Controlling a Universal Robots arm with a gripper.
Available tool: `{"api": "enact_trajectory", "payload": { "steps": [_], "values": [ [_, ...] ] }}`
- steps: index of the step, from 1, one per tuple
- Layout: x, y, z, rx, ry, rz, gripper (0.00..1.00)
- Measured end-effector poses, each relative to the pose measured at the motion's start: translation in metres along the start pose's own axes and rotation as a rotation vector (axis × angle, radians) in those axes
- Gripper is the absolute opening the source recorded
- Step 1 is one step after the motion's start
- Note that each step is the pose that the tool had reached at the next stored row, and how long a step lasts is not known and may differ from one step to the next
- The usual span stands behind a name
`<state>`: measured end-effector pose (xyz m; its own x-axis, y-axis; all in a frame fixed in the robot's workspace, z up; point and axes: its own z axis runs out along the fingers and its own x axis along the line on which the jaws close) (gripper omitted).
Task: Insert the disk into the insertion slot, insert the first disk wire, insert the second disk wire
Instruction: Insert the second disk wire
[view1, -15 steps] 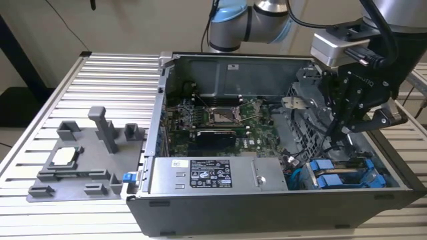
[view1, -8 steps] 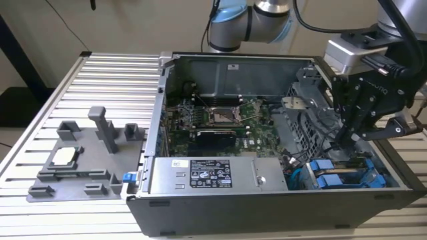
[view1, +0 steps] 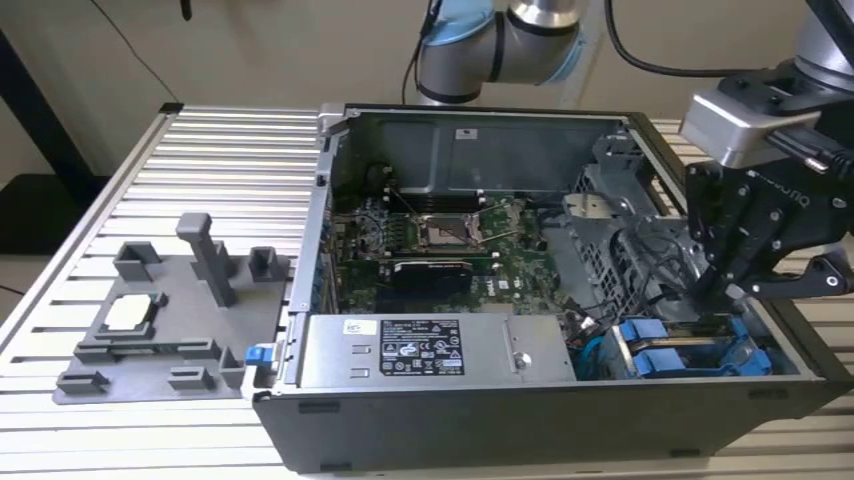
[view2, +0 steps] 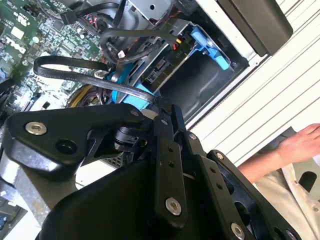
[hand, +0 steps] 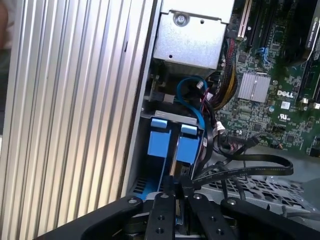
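Exterior view: high, in front of the open case (view1: 534, 425), looking down over the bench (view1: 227, 150). Both wrist views: close, apparently from opposite sides, sharing the corner with the blue carriers (view2: 210, 47) (hand: 160, 145).

Bright blue carrier on the disk (view1: 674, 358), green motherboard (view1: 350, 245) inside the dark grey case (view1: 534, 420), black claw (view1: 725, 292), and a ribbed silver surface (view1: 227, 150) around the case.
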<state>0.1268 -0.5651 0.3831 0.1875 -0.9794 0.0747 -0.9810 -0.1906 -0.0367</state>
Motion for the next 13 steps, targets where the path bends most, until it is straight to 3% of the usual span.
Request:
{"api": "enact_trajectory", "payload": {
  "steps": [7, 8, 11, 13],
  "values": [
    [0.0114, -0.0065, 0.0016, -0.0079, -0.006, 0.0, 0.16],
    [0.0114, -0.0064, 0.0016, -0.0055, -0.0193, 0.002, 0.16],
    [0.0114, -0.0064, 0.002, 0.0043, -0.0727, 0.011, 0.16],
    [0.0114, -0.0064, 0.0021, 0.01, -0.1045, 0.018, 0.16]
  ]
}}
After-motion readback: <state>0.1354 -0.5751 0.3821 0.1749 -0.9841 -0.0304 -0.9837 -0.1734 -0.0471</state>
